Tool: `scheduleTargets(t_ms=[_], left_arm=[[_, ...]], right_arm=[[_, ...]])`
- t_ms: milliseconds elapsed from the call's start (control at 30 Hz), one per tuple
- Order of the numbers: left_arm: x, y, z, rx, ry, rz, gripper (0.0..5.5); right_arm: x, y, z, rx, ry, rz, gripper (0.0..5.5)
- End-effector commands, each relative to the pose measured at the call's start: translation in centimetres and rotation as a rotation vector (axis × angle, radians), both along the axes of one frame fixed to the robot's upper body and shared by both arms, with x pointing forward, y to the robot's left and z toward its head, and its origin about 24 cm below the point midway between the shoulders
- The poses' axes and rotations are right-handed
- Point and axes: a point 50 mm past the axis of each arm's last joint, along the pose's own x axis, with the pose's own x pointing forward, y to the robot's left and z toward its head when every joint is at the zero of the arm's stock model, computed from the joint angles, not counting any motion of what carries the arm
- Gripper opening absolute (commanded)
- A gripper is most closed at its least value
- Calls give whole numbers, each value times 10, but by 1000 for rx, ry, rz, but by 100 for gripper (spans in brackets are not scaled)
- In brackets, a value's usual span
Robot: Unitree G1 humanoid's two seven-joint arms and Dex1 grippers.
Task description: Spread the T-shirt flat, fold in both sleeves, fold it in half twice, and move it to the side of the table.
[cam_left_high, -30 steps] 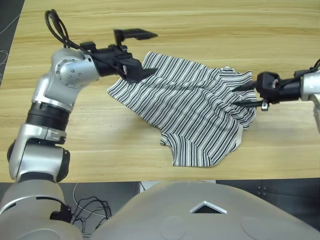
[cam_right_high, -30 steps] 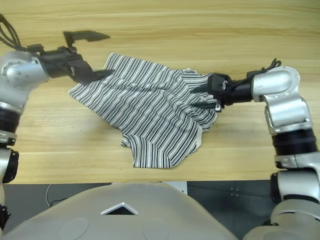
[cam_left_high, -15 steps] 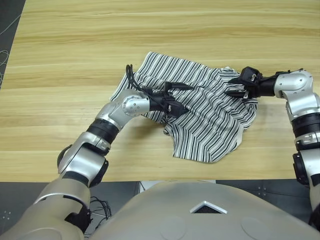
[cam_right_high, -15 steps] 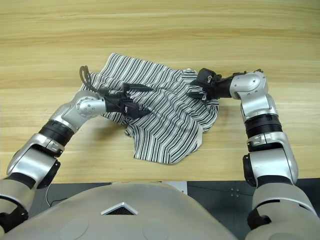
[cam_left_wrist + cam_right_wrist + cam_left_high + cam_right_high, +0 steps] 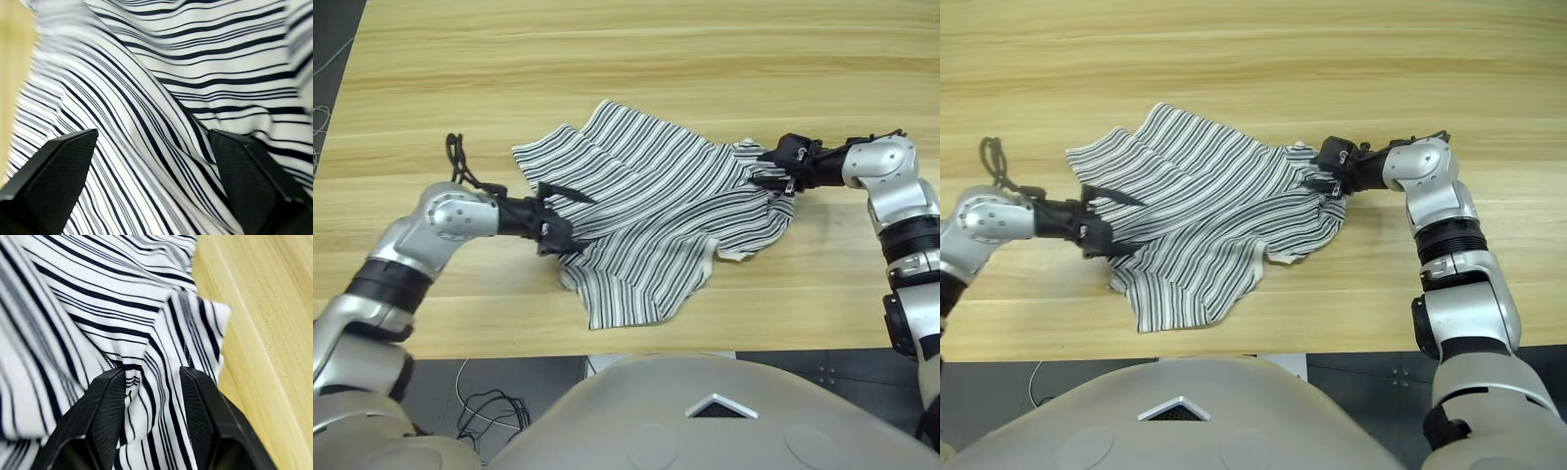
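Over the last second the left gripper [image 5: 579, 225] had left the far left corner of the black-and-white striped T-shirt [image 5: 646, 215], crossed into the middle of the cloth, and then drawn back toward the left edge of the pale wooden tabletop [image 5: 607, 59]. It now sat low over the shirt's left margin. Its fingers [image 5: 54, 171] were spread wide, with striped cloth lying beneath and between them rather than clamped. The right gripper [image 5: 762, 171] had shifted from the shirt's right hem inward to its far right part. There its fingers [image 5: 105, 416] stood close together on a raised ridge of cloth and, as far as could be judged, pinched it. The cloth itself had followed these moves. Its left part reached further toward the left edge than before, the loose lobe nearest the near edge had slid leftward, and long creases ran across the body from the right gripper's hold. The T-shirt lay about the middle of the tabletop, nearer the near edge than the far one. It was about as broad as a second ago and still rumpled, with overlapping folds. This read as the spreading step under way and unfinished, since the garment was not flat, neither sleeve could be told apart in the folds, and no fold had been made. No brand, label or writing could be read on the cloth or on the tabletop.
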Motion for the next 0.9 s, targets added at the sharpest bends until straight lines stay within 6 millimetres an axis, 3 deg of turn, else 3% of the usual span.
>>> scheduleTargets(t_ms=[33,167,267,367,467,733,833,900], left_arm=[[-45,35,-34,307,306,38,422],[-37,40,-21,329,272,60,422],[-30,43,-10,335,245,70,422],[-23,37,-2,315,212,72,422],[-23,29,12,276,211,54,422],[-16,-16,82,52,78,-43,422],[-13,-17,91,47,54,-54,422],[-10,-16,94,39,28,-51,422]], right_arm=[[-59,4,-14,24,252,220,195],[-101,12,-10,47,376,355,195],[-120,15,-10,69,451,382,195],[-99,27,-3,126,319,289,195],[-71,30,17,154,168,207,195],[-64,44,83,398,120,343,195],[-59,53,88,423,123,368,195],[-48,68,77,418,104,340,195]])
